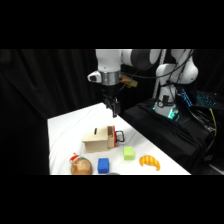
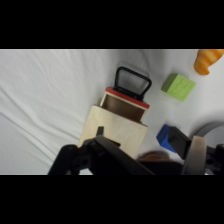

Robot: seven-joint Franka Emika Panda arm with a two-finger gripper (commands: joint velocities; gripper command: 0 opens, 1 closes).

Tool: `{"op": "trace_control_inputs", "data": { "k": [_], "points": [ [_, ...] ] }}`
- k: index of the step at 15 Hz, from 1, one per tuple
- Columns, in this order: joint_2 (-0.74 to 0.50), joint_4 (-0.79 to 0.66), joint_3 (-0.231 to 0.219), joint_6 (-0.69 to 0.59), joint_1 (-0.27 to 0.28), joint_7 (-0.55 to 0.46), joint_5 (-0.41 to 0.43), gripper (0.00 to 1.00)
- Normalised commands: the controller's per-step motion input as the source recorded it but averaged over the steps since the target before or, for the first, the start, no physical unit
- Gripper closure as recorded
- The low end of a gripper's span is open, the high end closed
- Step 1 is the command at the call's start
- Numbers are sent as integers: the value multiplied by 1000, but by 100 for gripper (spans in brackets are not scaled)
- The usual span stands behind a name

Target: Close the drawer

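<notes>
The tool (image 1: 114,111) is hanging above the worktop (image 1: 70,125), clear of everything, holding nothing; its fingers are parted wide. Below it, toward the near edge, the drawer (image 2: 127,99) is sitting pulled out of its wooden box (image 2: 114,129), red front and dark loop handle (image 2: 132,81) pointing away from the box. To shut it cleanly, the push should probably be landing square on the red front, running straight along the slide, gently, lest the light box skid. The drawer's cavity is looking empty. The green cube (image 2: 178,86), blue cube (image 2: 170,137) and croissant (image 1: 149,161) are lying loose nearby.
</notes>
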Motion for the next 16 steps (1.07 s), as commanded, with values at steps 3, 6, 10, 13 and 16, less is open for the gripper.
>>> {"op": "trace_control_inputs", "data": {
  "k": [3,6,10,13,16],
  "points": [
    [-164,-436,69,439,21,254,-10,0],
    [-114,-387,58,405,22,222,-5,0],
    [-101,-297,55,304,31,200,-9,0],
    [-14,-195,39,323,20,207,-18,0],
    [76,-121,12,320,8,187,-34,0]
  ]
}}
